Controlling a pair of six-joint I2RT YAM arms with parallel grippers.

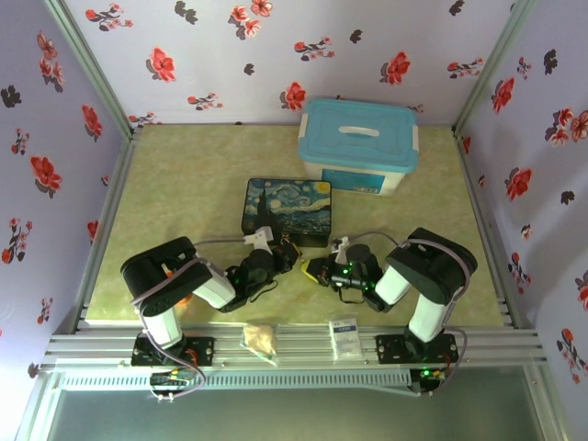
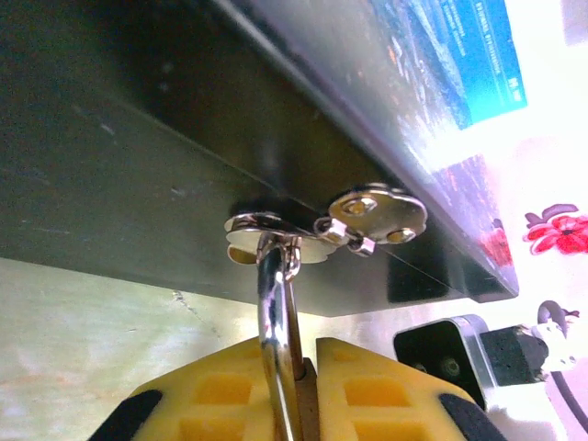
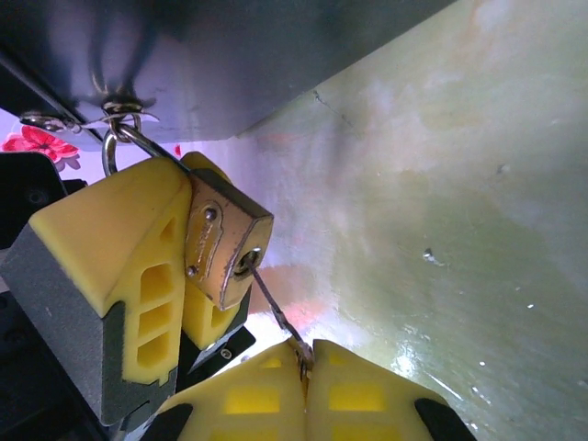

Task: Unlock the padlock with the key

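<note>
The padlock (image 3: 223, 241) hangs at the front edge of the tin (image 1: 287, 208). Its silver shackle (image 2: 276, 312) is looped through the metal clasp (image 2: 274, 231) on the tin's side. The left hand (image 2: 296, 372) clamps the brass body between its yellow pads. The right hand (image 3: 306, 356), just in front of the tin, is closed narrow and pinches the key (image 3: 272, 301). The key's tip sits in the keyhole on the padlock's end away from the tin, above the green surface (image 3: 441, 184).
</note>
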